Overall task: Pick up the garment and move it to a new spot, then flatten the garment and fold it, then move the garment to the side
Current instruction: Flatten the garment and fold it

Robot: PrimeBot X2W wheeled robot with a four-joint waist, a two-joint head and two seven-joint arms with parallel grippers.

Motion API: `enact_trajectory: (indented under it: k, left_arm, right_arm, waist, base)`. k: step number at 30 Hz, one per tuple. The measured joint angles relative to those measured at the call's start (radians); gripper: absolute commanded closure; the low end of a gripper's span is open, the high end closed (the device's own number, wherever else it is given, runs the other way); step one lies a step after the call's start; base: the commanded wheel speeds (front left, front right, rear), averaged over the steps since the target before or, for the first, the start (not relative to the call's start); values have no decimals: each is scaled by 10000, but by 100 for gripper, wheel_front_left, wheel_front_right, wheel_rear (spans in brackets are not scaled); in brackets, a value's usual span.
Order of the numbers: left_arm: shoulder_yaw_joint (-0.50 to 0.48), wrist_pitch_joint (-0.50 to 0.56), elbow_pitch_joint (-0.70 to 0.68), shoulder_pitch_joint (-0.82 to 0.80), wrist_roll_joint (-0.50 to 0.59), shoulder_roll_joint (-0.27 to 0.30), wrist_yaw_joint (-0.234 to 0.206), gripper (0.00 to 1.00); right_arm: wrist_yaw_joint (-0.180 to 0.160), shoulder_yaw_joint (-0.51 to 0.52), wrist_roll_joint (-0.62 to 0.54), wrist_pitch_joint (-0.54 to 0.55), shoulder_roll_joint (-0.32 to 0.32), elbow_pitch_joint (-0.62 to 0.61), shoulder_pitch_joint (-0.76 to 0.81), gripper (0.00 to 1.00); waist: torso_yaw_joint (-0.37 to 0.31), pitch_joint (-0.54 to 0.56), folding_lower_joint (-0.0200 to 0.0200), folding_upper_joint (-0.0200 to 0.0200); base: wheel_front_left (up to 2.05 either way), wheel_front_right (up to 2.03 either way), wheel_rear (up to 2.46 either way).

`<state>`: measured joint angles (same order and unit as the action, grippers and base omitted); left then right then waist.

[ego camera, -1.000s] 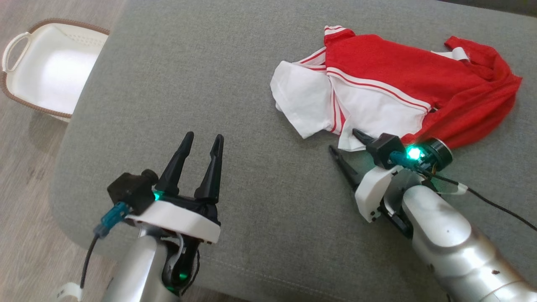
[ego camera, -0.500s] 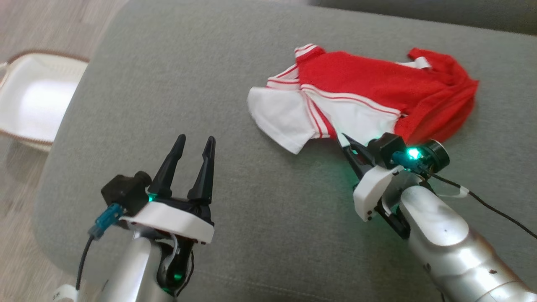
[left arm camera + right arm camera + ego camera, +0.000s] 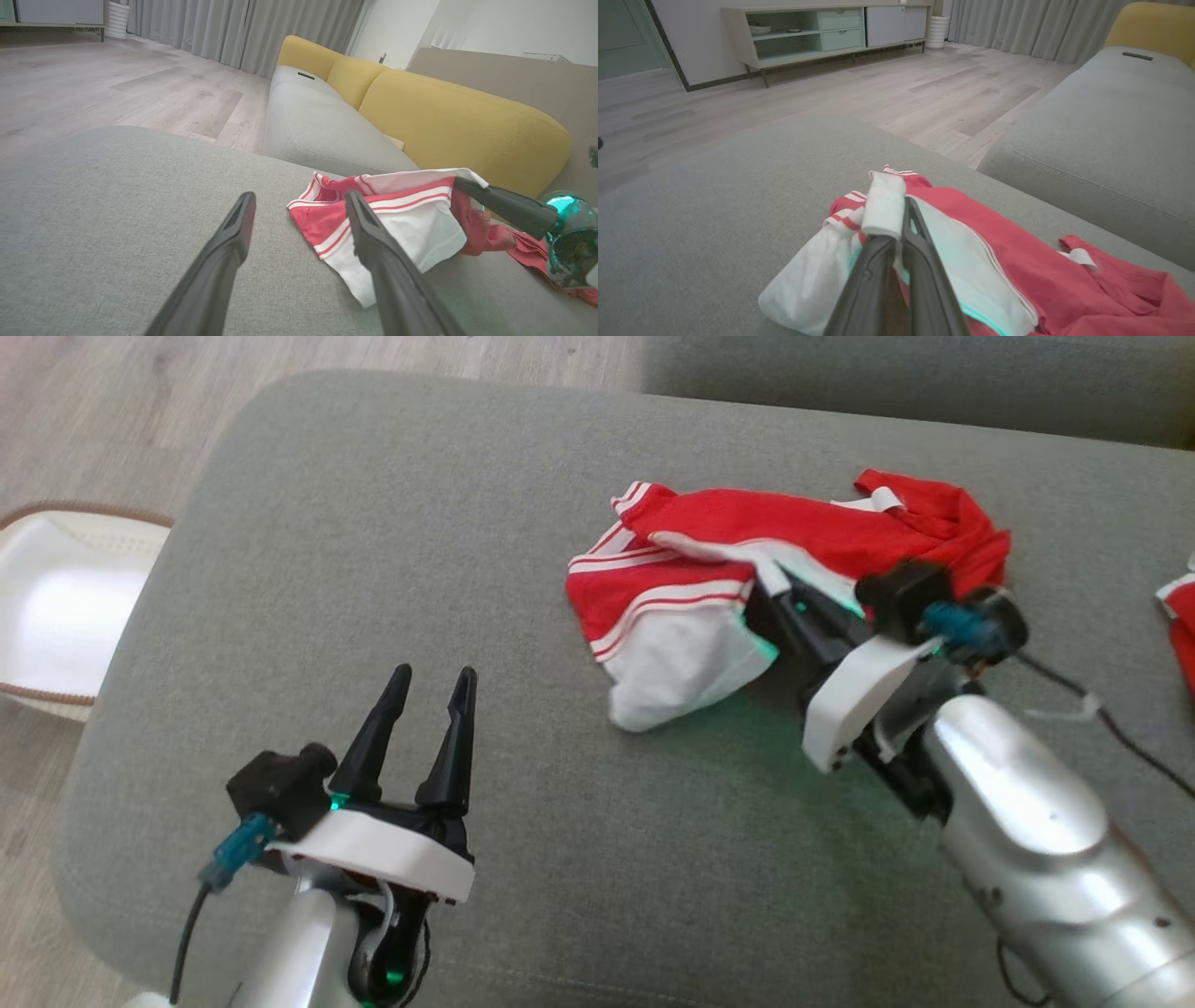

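At the right gripper (image 3: 903, 207) tip, the jaws pinch a white fold of the garment (image 3: 1008, 261); the left gripper (image 3: 433, 674), well apart, stands spread.

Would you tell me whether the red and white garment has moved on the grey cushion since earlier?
Yes: the right tool, shut on the red and white garment, has drawn its hem toward the far edge of the grey cushion.

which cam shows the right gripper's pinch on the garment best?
Right wrist view: the right gripper is shut on a white fold of the garment. Head view has the tips buried in cloth; left wrist view catches one finger.
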<state>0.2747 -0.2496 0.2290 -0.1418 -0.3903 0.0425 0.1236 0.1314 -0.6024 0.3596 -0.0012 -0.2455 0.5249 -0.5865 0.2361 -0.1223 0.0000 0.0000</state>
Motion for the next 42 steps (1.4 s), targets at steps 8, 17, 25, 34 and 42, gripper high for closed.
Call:
enact_trajectory:
  k: [8,17,25,34,42]
  left_arm:
    - [81,0,-35,-63,-157,2,6,0]
    - [132,0,-10,-318,-261,0,8,0]
    - [-44,0,36,-337,-144,0,8,0]
    - [-339,0,-263,-206,-71,0,8,0]
    - [-658,0,-686,202,-71,2,-6,0]
  right_arm:
    - [0,589,412,918,-571,-244,-774,82]
    - [0,1419,-117,853,-966,2447,-2285,0]
    - [0,2360,-907,-602,-197,3783,-2573,0]
    - [0,3802,-708,-2293,182,2213,-1058,0]
    - [0,5448,-1532,-2485,895,-949,1928,0]
  waist:
    - [293,-423,0,0]
    - [632,-990,1,0]
    - [139,-670,0,0]
    - [-1085,-53,0,0]
    - [-1952,359,0,0]
  base:
    - [0,0,0]
    - [0,0,0]
    - [0,0,0]
    - [0,0,0]
    - [0,0,0]
